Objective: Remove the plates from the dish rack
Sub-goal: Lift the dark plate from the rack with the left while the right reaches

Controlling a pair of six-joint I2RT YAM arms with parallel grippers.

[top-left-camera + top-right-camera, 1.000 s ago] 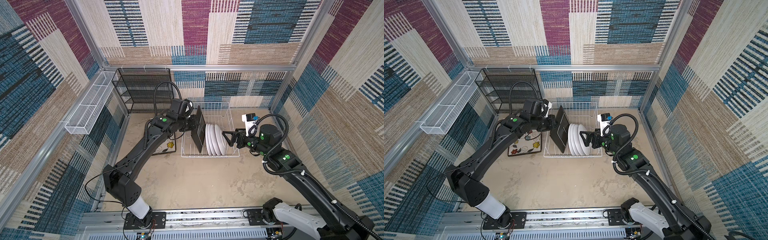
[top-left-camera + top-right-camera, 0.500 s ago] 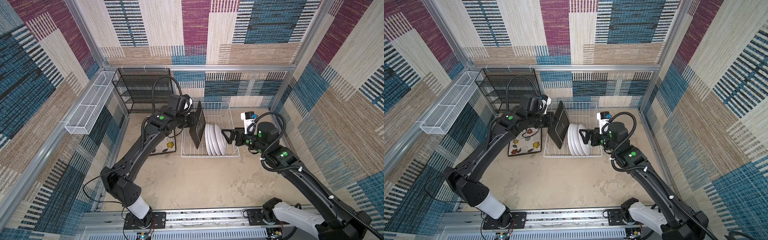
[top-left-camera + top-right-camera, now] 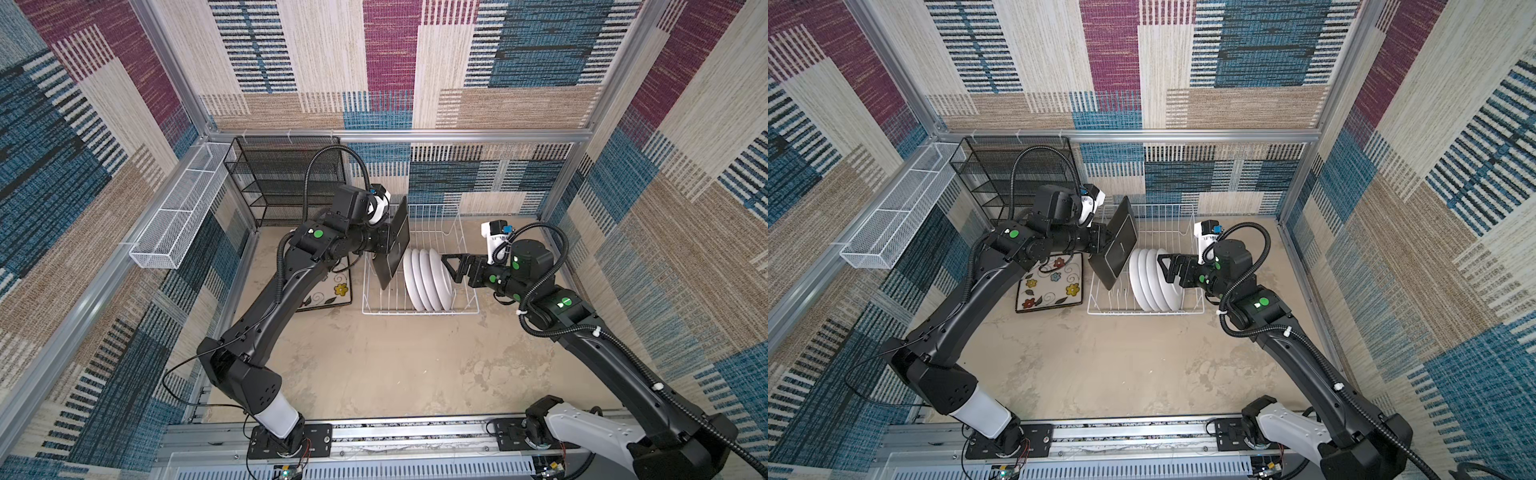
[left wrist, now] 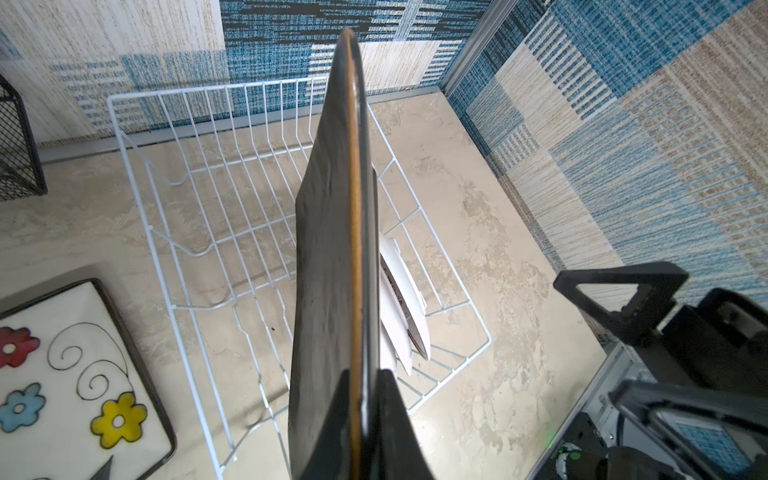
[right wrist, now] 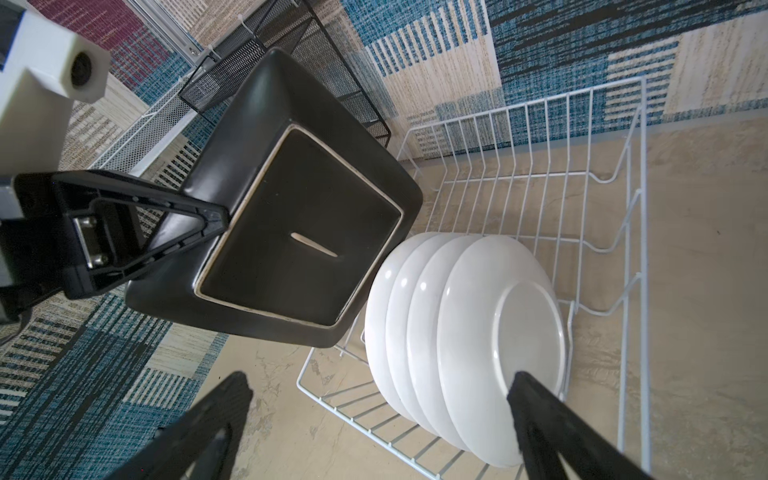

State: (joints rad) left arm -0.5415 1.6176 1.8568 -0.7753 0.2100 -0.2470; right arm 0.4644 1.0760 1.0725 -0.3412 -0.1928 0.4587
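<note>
Four round white plates (image 3: 426,280) on edge in the right half of the dish rack (image 3: 419,311), packed close one behind another between the tines, plain white backs toward the right arm. Just to their left, a black-backed square plate (image 3: 392,249), on edge and tilted. Hangs over the rack's bare left half, black back toward the round ones; touching the nearest of them or not, cannot tell. Clamped at its left edge in the left tool (image 3: 381,245), one finger on each face, plain in the left wrist view.

Right tool (image 3: 449,268) level with the round plates, at their right side, fingers wide apart and gripping nothing. In the right wrist view, one finger (image 5: 540,415) across the rim of the nearest round plate; contact not to be told.

Left of the rack, just beside it, flat on the desk (image 3: 395,365): a flowered square plate (image 3: 1050,282), cream face up, partly under the left arm. Farther out, a black mesh shelf unit (image 3: 286,183) in the back left corner and a long white mesh basket (image 3: 174,224) along the left wall.
</note>
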